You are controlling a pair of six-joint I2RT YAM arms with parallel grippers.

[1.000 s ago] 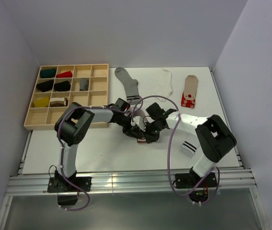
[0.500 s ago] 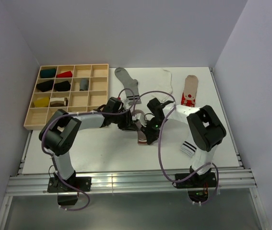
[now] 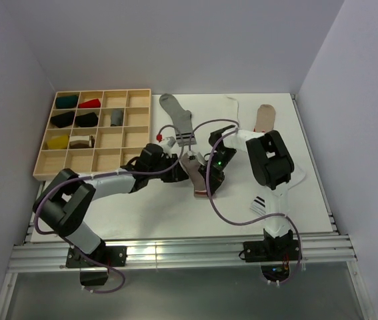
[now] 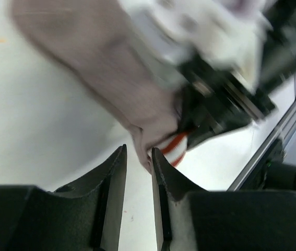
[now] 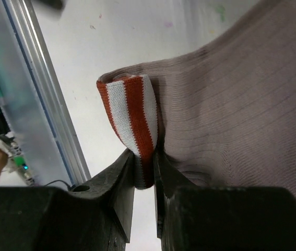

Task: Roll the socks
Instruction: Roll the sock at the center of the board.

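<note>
Since it's limp, light ribbed knit, the taupe sock with a red-white striped cuff (image 3: 193,168) lies flopped mid-way across the white counter (image 3: 142,213) from overhead. Left wrist: left claw (image 4: 137,168) is nearly closed at the sock's edge, can't tell if it's gripping. Right wrist: right claw (image 5: 143,172) clamps the folded cuff, probably the thickest, grippiest spot.

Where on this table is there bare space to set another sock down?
Widest bare stretch: the near table, between the left arm base and the right arm base, in front of the held taupe sock. A smaller gap lies at the back between the grey sock and the white sock. Crowded: the middle, where both arms meet over that sock.
</note>
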